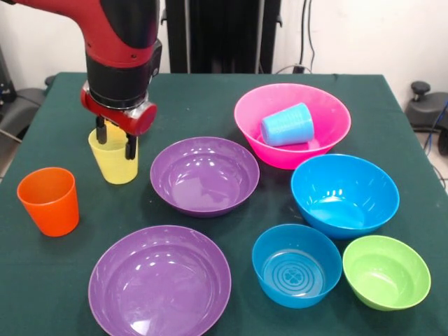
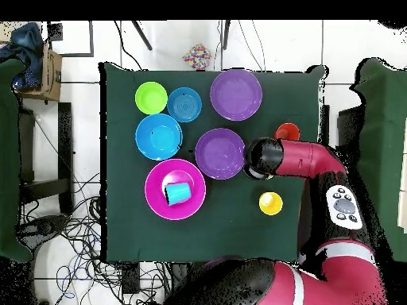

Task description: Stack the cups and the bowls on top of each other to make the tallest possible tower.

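Observation:
My gripper point(image 1: 116, 141) is shut on a yellow cup point(image 1: 117, 166) at the table's left; its fingers point(image 1: 131, 145) straddle the rim and the cup leans slightly. From overhead the arm's head point(image 2: 261, 157) hides that cup. An orange cup point(image 1: 49, 201) stands upright near it to the left. A light blue cup point(image 1: 287, 124) lies on its side in the pink bowl point(image 1: 329, 112). A purple bowl point(image 1: 204, 175), a wider purple bowl point(image 1: 159, 280), a big blue bowl point(image 1: 344, 194), a small blue bowl point(image 1: 297, 264) and a green bowl point(image 1: 386, 271) sit apart, all upright.
Overhead, an amber-yellow cup point(image 2: 270, 203) stands alone on the green table cloth point(image 2: 230, 230), on the robot's side of the gripper; the arm hides it in the front view. The orange cup point(image 2: 287, 132) peeks out beside the arm.

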